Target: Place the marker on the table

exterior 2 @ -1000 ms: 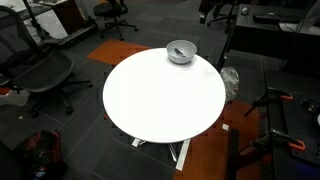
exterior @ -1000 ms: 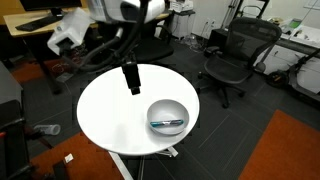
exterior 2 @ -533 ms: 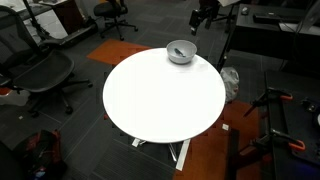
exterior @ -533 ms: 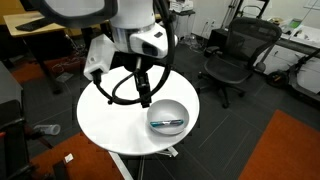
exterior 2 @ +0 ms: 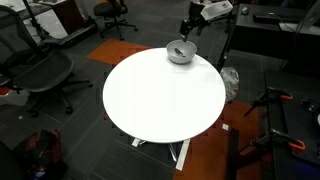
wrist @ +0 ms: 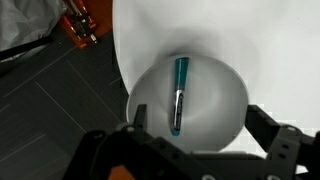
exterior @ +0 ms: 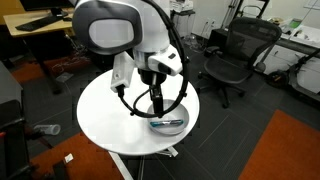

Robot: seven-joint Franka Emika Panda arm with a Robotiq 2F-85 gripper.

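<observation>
The dark teal marker (wrist: 179, 95) lies inside the round silver-grey bowl (wrist: 225, 100), which stands near the edge of the round white table (exterior: 105, 115). My gripper (wrist: 200, 125) hangs open just above the bowl, one finger at each side of it, empty. In an exterior view the gripper (exterior: 157, 103) is right above the bowl (exterior: 172, 125), and the marker (exterior: 170, 124) shows as a thin dark line. In the far view the gripper (exterior 2: 186, 30) hovers over the bowl (exterior 2: 180, 52); the marker shows as a small dark shape there.
Black office chairs (exterior: 232, 60) (exterior 2: 40, 70) stand around the table (exterior 2: 160, 95). A wooden desk (exterior: 35, 25) is at the back. An orange-red carpet patch (exterior: 285, 150) lies on the dark floor. Orange items (wrist: 78, 25) lie on the floor beside the table edge.
The arm has swung across the table and come down over the bowl; the gripper now hangs right above it. The bowl and marker have not moved.
</observation>
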